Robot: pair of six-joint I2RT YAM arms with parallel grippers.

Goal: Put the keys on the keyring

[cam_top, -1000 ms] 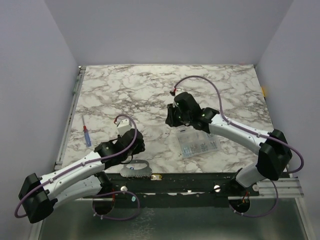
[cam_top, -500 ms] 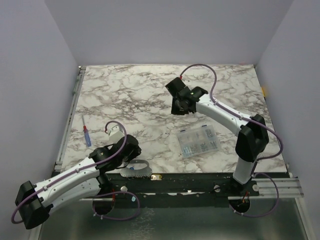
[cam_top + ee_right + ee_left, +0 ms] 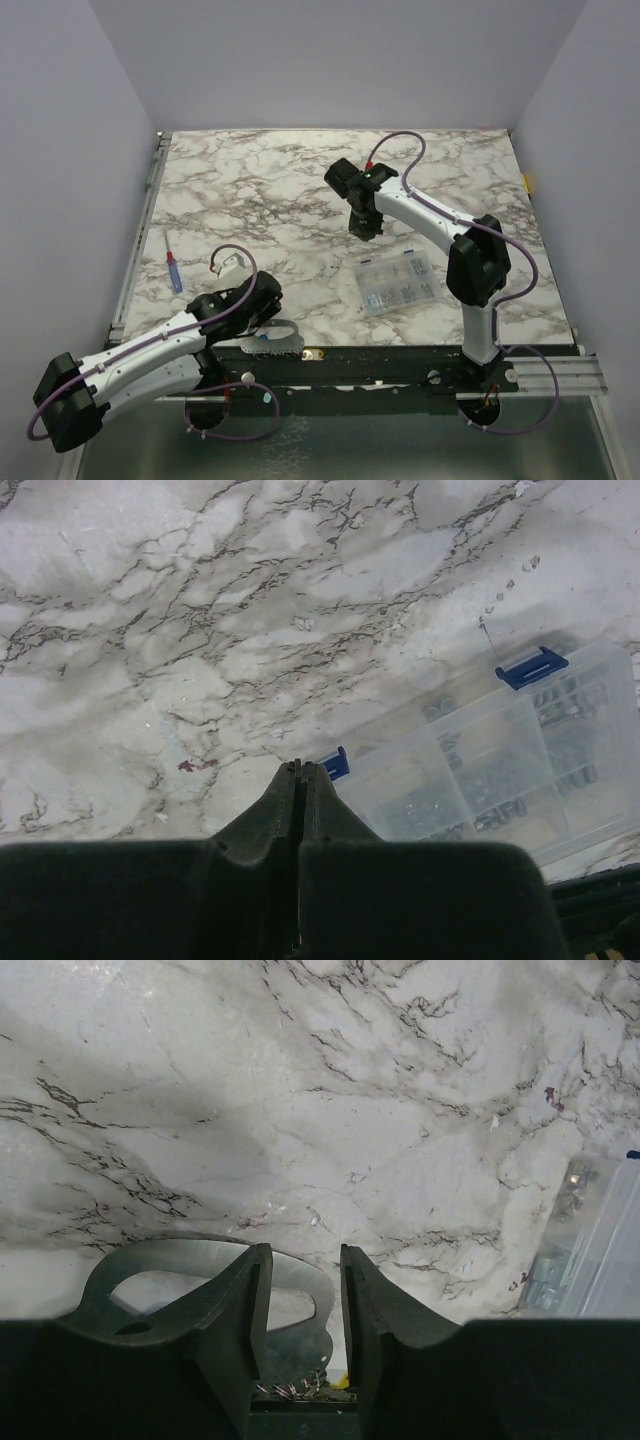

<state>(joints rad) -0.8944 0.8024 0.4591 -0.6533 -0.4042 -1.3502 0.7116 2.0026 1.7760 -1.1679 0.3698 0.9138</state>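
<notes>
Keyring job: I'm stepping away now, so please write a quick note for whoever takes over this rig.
Left gripper: fingers open, over the keyring at the near edge of the table, holding nothing.
Right gripper: shut, empty, above bare marble beyond the clear box.
Keys: only tiny bits visible at the loop's near end; whether any is threaded cannot be told.
Done: nothing confirmed. Left: grasp the ring, thread the keys.

The left arm lies low along the near edge of the counter, its pincer over the grey keyring. The right pincer hangs over mid-counter, beyond the clear box. A red-and-blue stick lies near the left edge.
</notes>
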